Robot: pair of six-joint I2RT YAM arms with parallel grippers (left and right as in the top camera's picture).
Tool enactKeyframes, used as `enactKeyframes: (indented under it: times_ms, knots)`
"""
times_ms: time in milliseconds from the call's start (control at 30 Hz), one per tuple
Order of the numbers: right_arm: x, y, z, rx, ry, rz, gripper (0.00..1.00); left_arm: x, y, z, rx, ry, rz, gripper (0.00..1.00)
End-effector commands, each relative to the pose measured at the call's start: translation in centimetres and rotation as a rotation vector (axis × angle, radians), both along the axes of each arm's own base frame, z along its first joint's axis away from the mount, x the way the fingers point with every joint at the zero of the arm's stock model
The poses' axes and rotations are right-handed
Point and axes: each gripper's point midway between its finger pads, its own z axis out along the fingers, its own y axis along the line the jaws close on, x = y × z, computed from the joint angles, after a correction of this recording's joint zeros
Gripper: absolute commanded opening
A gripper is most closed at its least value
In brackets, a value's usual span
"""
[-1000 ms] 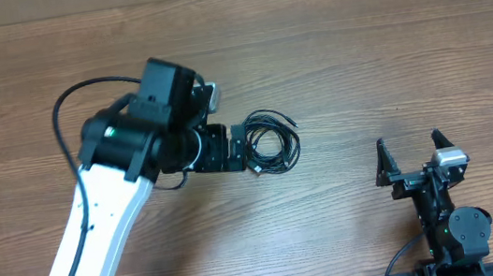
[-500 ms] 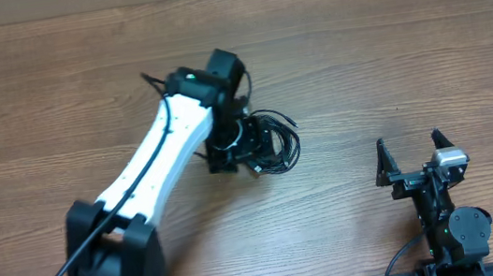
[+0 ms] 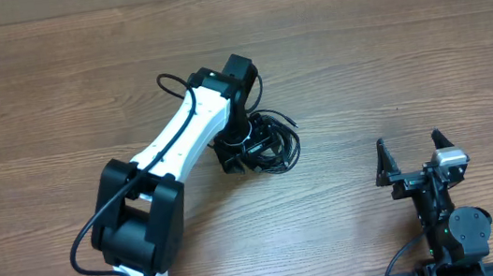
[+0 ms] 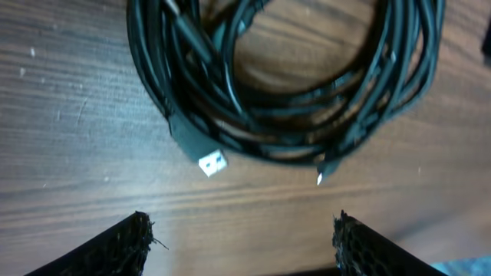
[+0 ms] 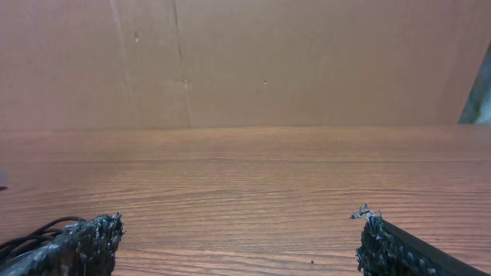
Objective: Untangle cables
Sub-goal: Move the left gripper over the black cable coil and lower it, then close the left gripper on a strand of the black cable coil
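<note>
The cables (image 3: 271, 142) lie as one loose black coil on the wooden table (image 3: 405, 43), several loops stacked on each other and a short loose end sticking out from the coil's upper right edge. In the overhead view the white left arm (image 3: 176, 137) reaches in from the coil's lower left, and its dark wrist covers the coil's left edge. From the left wrist camera the coil (image 4: 284, 100) fills the upper part of the view, with bare wood showing through its middle. A flat plug with a silvery-white tip (image 4: 212, 163) sticks out at the near left edge of the coil, and a much smaller plug end (image 4: 320, 178) pokes out at the near right edge. The left gripper (image 4: 239, 241) has its jaws spread apart, both fingertips (image 4: 126, 245) just short of the coil with only bare wood between them, and no cord is caught in them. The right gripper (image 3: 409, 146) sits well apart from the coil, to its lower right, jaws spread wide and holding nothing; its own camera shows only wood between its fingers (image 5: 84, 245).
</note>
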Motion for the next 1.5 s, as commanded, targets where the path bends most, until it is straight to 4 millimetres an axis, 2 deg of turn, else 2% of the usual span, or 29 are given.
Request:
enactKeyframes:
  times_ms: [0, 300, 433, 500, 600, 667, 800, 900, 1067, 1200, 1400, 1467]
  knots:
    - [0.0, -0.2, -0.1, -0.007, -0.006, -0.011, 1.0, 1.0, -0.2, -0.7, 0.025, 0.007, 0.08, 0.78]
    - [0.0, -0.2, -0.1, -0.007, -0.006, -0.011, 1.0, 1.5, 1.1, -1.8, 0.152, -0.01, 0.2, 0.82]
    - [0.0, -0.2, -0.1, -0.007, -0.006, -0.011, 1.0, 1.8, 0.7, -1.9, 0.141, -0.026, 0.203, 0.7]
    - [0.0, -0.2, -0.1, -0.007, -0.006, -0.011, 1.0, 1.7, 0.7, -1.9, 0.143, -0.022, 0.213, 0.68]
    - [0.0, -0.2, -0.1, -0.007, -0.006, -0.011, 1.0, 1.4, 0.6, -2.0, 0.147, -0.017, 0.208, 0.68]
    - [0.0, -0.2, -0.1, -0.007, -0.006, -0.011, 1.0, 0.9, 0.3, -2.2, 0.153, -0.008, 0.207, 0.73]
    - [0.0, -0.2, -0.1, -0.007, -0.006, -0.011, 1.0, 0.0, 0.1, -2.8, 0.188, 0.003, 0.227, 0.76]
    - [0.0, -0.2, -0.1, -0.007, -0.006, -0.011, 1.0, 0.1, 0.5, -3.0, 0.217, -0.017, 0.227, 0.75]
    - [0.0, -0.2, -0.1, -0.007, -0.006, -0.011, 1.0, 0.3, 0.6, -3.0, 0.219, -0.021, 0.231, 0.61]
    - [0.0, -0.2, -0.1, -0.007, -0.006, -0.011, 1.0, 0.3, 0.5, -3.1, 0.218, -0.023, 0.23, 0.61]
    - [0.0, -0.2, -0.1, -0.007, -0.006, -0.011, 1.0, 0.5, 0.4, -3.1, 0.215, -0.036, 0.229, 0.42]
    - [0.0, -0.2, -0.1, -0.007, -0.006, -0.011, 1.0, 0.5, 0.4, -3.1, 0.215, -0.035, 0.229, 0.42]
